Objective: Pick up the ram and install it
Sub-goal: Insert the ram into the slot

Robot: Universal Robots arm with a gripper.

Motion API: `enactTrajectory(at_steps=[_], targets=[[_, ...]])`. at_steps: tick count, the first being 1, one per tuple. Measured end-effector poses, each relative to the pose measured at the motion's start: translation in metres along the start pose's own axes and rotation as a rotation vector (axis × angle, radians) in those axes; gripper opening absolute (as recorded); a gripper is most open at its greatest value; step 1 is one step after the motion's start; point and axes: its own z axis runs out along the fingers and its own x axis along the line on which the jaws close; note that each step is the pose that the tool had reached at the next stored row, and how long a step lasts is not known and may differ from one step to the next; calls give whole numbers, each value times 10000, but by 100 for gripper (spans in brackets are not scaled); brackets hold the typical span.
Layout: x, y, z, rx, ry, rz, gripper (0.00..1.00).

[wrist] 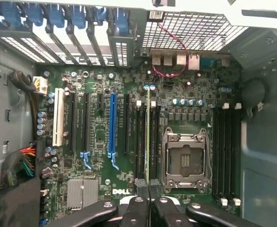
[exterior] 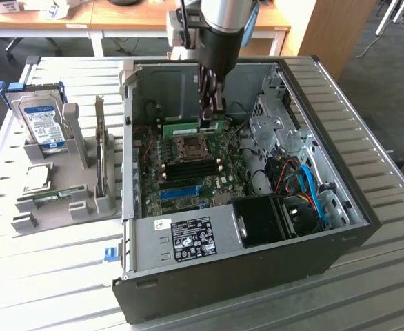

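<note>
Jaws of the gripper (wrist: 149, 187) are clamped on the ram (wrist: 148, 132), which stands on edge over the black memory slots (wrist: 139, 135) beside the CPU socket (wrist: 186, 158), inside the open computer case (exterior: 326, 234).

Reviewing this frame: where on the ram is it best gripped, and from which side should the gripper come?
Grip the ram by its upper long edge, pinching its two flat faces, coming straight down from above. It stands on edge over the motherboard slots, so its lower contact edge must stay free. The gripper is shut on it this way.
</note>
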Motion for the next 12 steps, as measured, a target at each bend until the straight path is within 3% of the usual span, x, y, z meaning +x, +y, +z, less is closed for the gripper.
enactTrajectory(at_steps=[12], targets=[[10,-10,200,14,0,0,12]])
